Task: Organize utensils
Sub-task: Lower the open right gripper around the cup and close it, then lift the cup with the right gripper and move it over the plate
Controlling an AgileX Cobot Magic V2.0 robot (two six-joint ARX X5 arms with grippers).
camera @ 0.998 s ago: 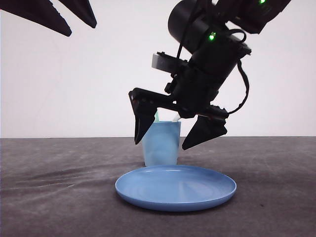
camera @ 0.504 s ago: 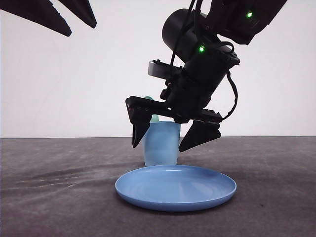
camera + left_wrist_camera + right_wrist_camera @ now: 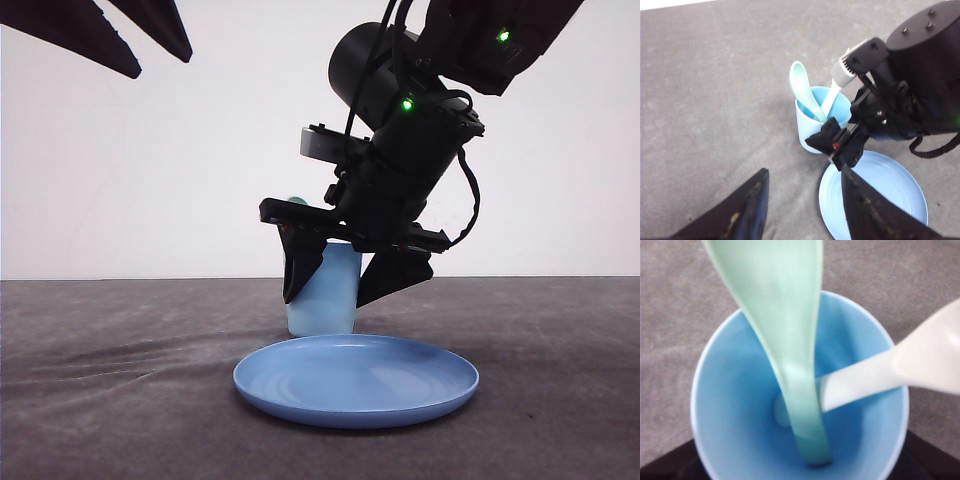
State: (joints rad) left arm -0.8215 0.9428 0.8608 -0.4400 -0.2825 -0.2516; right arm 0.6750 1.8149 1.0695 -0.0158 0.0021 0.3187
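Utensils both stand in the cup (image 3: 810,131), past the plate (image 3: 356,380) as I look forward: the spoon (image 3: 804,93) leans bowl-up against the rim and a second, white spoon leans beside it, bowl up. My right gripper (image 3: 350,270) hangs over the cup, jaws apart with one tip on either side of it, clamped on nothing. My left gripper (image 3: 805,210) sits high and away with its fingers spread, also empty. If I'm picking one out, I judge I should centre on a single handle, close gently, and lift straight up so the cup doesn't tip. I can read no brands or writing.
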